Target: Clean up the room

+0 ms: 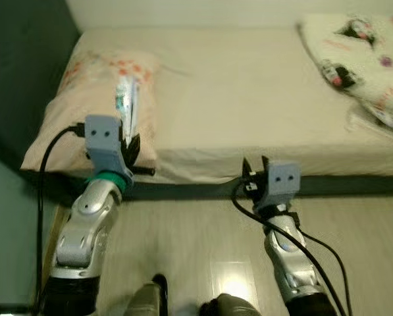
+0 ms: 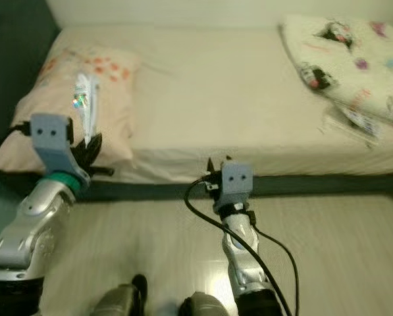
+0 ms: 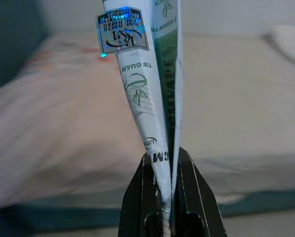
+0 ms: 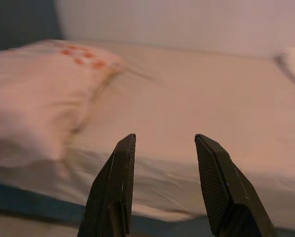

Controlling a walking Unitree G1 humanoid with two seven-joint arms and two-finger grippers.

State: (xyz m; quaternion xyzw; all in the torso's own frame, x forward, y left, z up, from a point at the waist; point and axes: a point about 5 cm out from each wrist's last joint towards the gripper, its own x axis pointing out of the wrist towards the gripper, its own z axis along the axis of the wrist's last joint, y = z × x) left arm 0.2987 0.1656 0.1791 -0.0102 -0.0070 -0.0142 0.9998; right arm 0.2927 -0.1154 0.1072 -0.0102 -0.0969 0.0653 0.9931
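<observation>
My left gripper [image 1: 131, 146] is shut on a flattened white and green tea packet [image 1: 126, 100], which stands upright out of the fingers in front of the pillow [image 1: 84, 99]. In the left wrist view the packet [image 3: 149, 89] rises from between the closed fingers [image 3: 137, 197], a shiny label at its top. My right gripper [image 1: 254, 166] is raised at the bed's front edge, open and holding nothing; its two fingers [image 4: 115, 182] point over the mattress [image 4: 196, 98].
A beige bed [image 1: 249, 92] spans the view, with a floral pillow at its left end and a folded cartoon-print blanket [image 1: 361, 59] at the right. A dark headboard [image 1: 18, 72] stands to the left. Pale wood floor [image 1: 196, 237] lies under my arms.
</observation>
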